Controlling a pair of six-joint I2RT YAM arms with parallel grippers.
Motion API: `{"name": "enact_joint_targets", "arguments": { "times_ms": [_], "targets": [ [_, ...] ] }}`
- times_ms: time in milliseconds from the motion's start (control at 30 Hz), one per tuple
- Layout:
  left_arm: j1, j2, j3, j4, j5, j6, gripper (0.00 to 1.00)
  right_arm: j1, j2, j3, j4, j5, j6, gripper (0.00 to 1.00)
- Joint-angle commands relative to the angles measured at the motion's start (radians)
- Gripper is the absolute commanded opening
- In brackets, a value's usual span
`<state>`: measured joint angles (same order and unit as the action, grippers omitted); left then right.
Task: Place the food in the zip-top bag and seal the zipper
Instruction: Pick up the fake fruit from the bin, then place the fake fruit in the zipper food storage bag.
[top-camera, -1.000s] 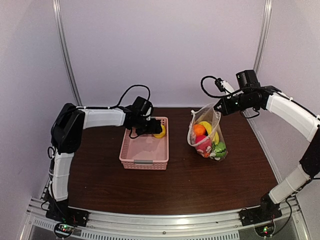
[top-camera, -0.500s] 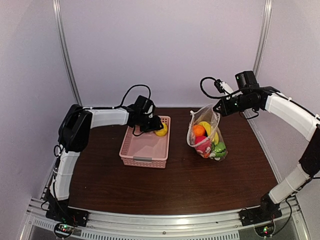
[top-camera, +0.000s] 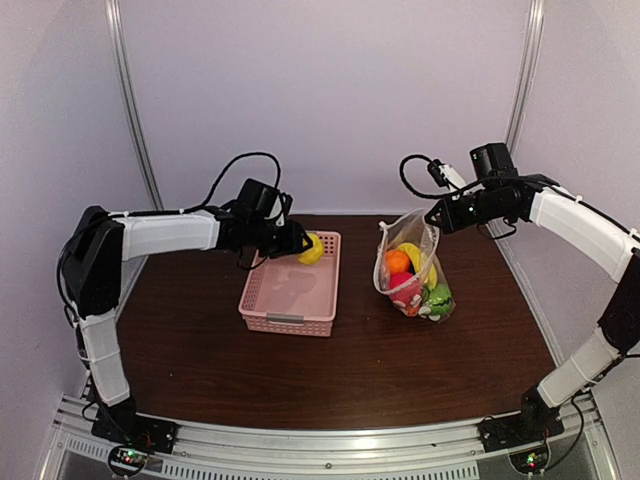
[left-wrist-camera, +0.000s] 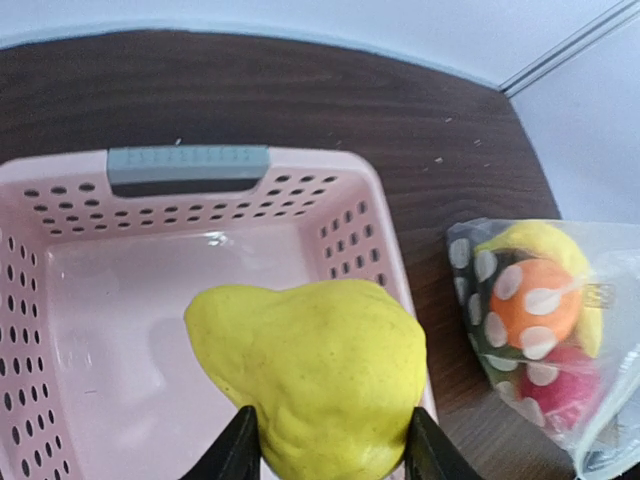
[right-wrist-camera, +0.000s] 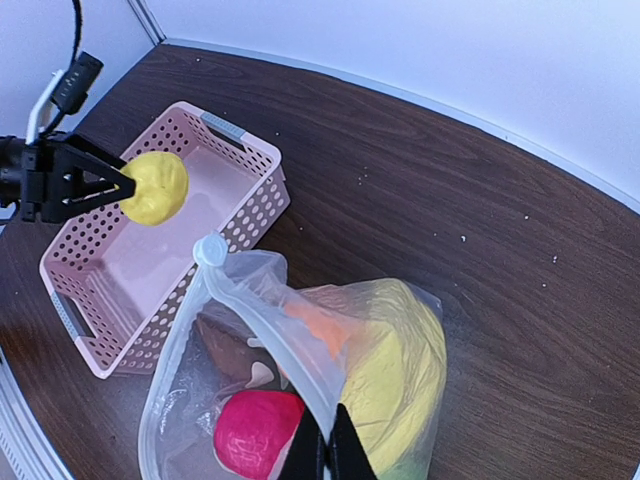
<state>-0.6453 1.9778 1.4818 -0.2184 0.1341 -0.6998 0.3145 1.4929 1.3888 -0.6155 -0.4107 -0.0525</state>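
Your left end effector (top-camera: 300, 246) is pinching the yellow piece (left-wrist-camera: 310, 380) between its fingers (left-wrist-camera: 238, 455), above the far right corner of the pink basket (top-camera: 288, 312). From it the zip-top bag (right-wrist-camera: 400, 350) is lying to the right, near, across a strip of bench (top-camera: 350, 370), with the other food (top-camera: 399, 260) inside. Your right end effector (right-wrist-camera: 322, 452) is pressing together on the bag's upper edge and holding the mouth open, so you are probably needing to travel rightward over that rim.
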Motion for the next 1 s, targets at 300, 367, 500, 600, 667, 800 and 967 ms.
{"name": "enact_joint_targets", "arguments": {
  "times_ms": [300,367,500,600,667,800,967],
  "targets": [
    [-0.220,-0.080,0.120,0.296,0.273,0.174,0.28,0.009,0.008,0.016,-0.010,-0.026,0.016,0.00],
    [-0.252,-0.033,0.174,0.282,0.285,0.168,0.28,0.010,0.002,0.018,-0.013,-0.032,0.017,0.00],
    [-0.286,0.049,0.238,0.275,0.279,0.136,0.27,0.014,-0.012,0.020,-0.019,-0.059,0.016,0.00],
    [-0.298,0.101,0.281,0.258,0.266,0.108,0.26,0.015,-0.033,0.016,-0.023,-0.086,0.011,0.00],
    [-0.301,0.123,0.299,0.242,0.246,0.087,0.25,0.017,-0.046,0.010,-0.024,-0.105,0.010,0.00],
    [-0.301,0.140,0.300,0.246,0.219,0.060,0.25,0.018,-0.066,0.004,-0.037,-0.153,-0.019,0.00],
    [-0.301,0.168,0.322,0.225,0.195,0.038,0.31,0.025,-0.076,0.003,-0.065,-0.248,-0.056,0.00]
  ]
}}
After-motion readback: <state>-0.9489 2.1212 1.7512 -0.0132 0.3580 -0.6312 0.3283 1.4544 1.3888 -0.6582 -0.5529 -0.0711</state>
